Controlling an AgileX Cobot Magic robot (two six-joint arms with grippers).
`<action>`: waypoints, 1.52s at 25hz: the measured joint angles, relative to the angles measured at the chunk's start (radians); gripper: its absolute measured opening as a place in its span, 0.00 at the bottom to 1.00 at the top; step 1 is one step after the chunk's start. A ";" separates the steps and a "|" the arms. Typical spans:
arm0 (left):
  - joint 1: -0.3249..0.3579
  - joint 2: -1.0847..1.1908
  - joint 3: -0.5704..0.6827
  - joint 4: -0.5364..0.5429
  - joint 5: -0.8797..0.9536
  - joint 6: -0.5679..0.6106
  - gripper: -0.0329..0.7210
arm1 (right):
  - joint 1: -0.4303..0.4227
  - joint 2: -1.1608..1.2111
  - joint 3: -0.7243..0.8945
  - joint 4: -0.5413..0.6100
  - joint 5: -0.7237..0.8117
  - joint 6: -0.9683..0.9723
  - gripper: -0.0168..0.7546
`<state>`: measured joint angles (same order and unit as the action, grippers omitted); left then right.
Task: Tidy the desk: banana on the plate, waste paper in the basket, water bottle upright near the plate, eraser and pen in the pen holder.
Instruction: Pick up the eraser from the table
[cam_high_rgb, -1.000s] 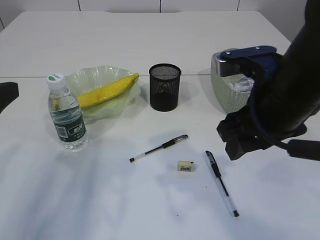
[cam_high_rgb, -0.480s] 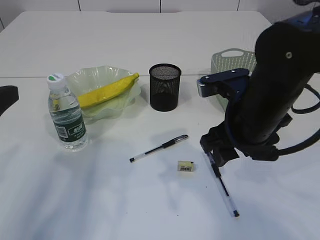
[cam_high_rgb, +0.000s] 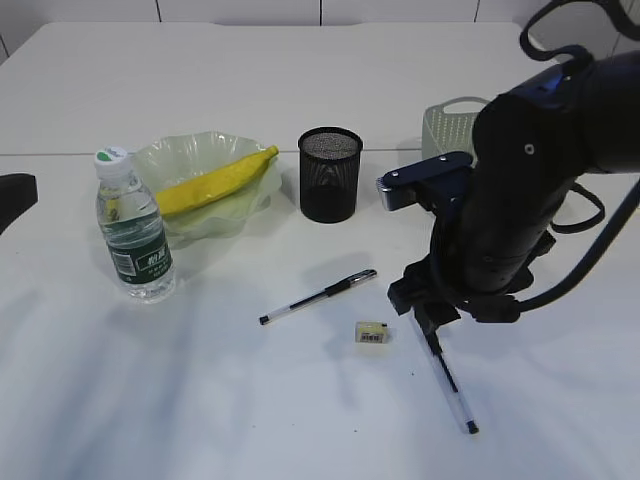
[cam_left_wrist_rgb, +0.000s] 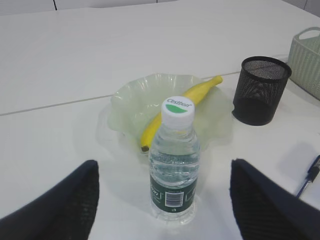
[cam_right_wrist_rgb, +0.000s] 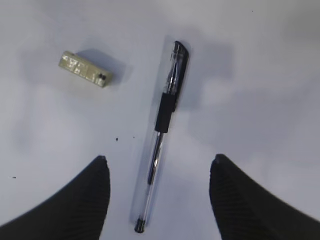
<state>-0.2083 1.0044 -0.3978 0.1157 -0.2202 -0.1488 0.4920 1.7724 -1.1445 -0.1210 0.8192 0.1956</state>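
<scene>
The banana (cam_high_rgb: 215, 180) lies in the pale green plate (cam_high_rgb: 160, 155), and the water bottle (cam_high_rgb: 133, 235) stands upright just in front of the plate. Beside them is the black mesh pen holder (cam_high_rgb: 330, 175). One pen (cam_high_rgb: 320, 296) lies in front of it. The eraser (cam_high_rgb: 373, 332) and a second pen (cam_high_rgb: 450, 385) lie further right. My right gripper (cam_high_rgb: 425, 312) hovers open over the second pen (cam_right_wrist_rgb: 165, 115), a finger on each side, with the eraser (cam_right_wrist_rgb: 85, 69) off to its left. My left gripper (cam_left_wrist_rgb: 164, 165) is open, facing the bottle (cam_left_wrist_rgb: 175, 145) without touching it. Waste paper is out of view.
The pale green basket (cam_high_rgb: 445, 125) stands at the back right, mostly hidden behind my right arm. A dark part of the left arm (cam_high_rgb: 15, 195) shows at the left edge. In the left wrist view the pen holder (cam_left_wrist_rgb: 260, 90) and basket (cam_left_wrist_rgb: 307, 60) are at the right.
My right arm has swung left from beside the basket and come down over the right-hand pen. The left gripper and all objects have stayed put.
</scene>
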 joint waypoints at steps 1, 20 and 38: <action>0.000 0.000 0.000 0.000 0.002 0.000 0.81 | 0.000 0.009 -0.005 -0.008 -0.004 0.006 0.62; 0.000 0.000 0.000 -0.002 0.016 0.000 0.81 | -0.002 0.173 -0.090 -0.079 -0.058 0.084 0.63; 0.000 0.000 0.000 -0.002 0.020 0.000 0.81 | -0.046 0.241 -0.091 -0.080 -0.122 0.110 0.60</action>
<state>-0.2083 1.0044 -0.3978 0.1139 -0.1999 -0.1488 0.4457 2.0129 -1.2358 -0.2013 0.6973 0.3055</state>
